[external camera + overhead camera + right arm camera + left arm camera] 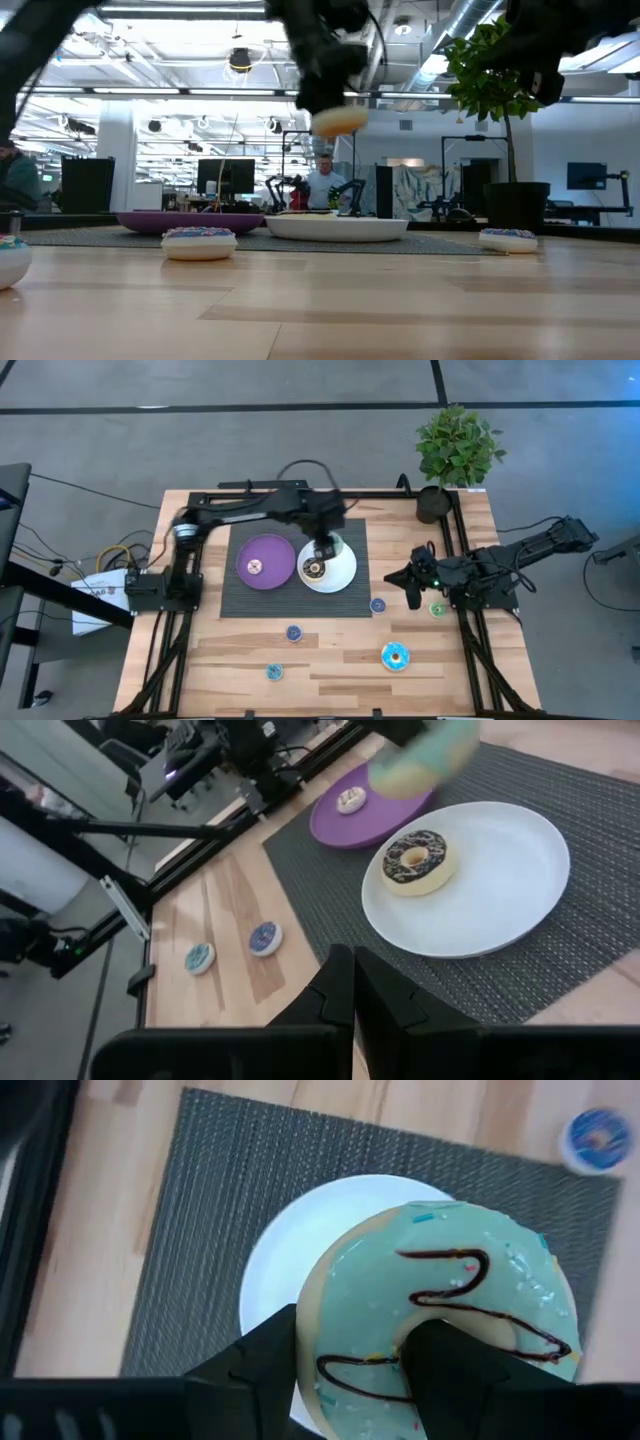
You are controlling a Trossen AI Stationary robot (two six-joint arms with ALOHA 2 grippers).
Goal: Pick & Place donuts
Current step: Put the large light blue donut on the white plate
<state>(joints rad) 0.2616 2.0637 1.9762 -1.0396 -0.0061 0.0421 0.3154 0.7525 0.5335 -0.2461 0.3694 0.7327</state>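
My left gripper hovers over the white plate, shut on a light green iced donut with a brown drizzle. In the low view this donut hangs well above the plate. A brown iced donut lies flat on the white plate. A small cream donut lies on the purple plate. My right gripper waits shut at the table's right side, touching nothing; in its wrist view the fingers are closed together. My left gripper holds the light green donut by one side of its ring. One finger stands in the hole and the other finger is outside the rim. The fingers come from above, pointing down. The donut is lifted clear above the white plate, slightly tilted.
Both plates sit on a dark woven mat. Loose on the wood nearer the front lie small blue donuts, a small green one, a small cyan one and a larger cyan one. A potted plant stands at the far right corner.
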